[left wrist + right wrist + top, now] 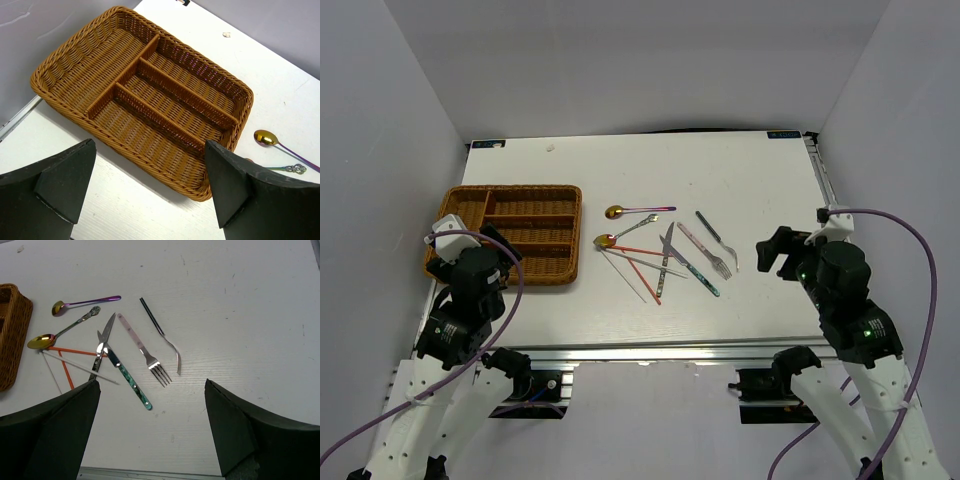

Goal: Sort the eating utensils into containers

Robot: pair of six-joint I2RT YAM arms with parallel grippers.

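The brown wicker tray (pixel 510 232) lies at the table's left, its compartments empty (pixel 150 95). Utensils lie loose mid-table: a gold-bowled spoon with purple handle (pixel 638 210), a second gold-bowled spoon with silver handle (pixel 620 233), red chopsticks (pixel 642 270), silver chopsticks (pixel 645 262), a green-handled knife (pixel 127 381), a dark knife (pixel 101 349), a pinkish fork (pixel 142 350) and a black-handled fork (pixel 161 335). My left gripper (pixel 150 192) is open and empty, above the tray's near-left part. My right gripper (pixel 152 427) is open and empty, near the forks on their right side.
The table's near edge with a metal rail (pixel 650 350) runs below the utensils. White walls enclose the table on three sides. A metal strip (pixel 823 185) runs along the right edge.
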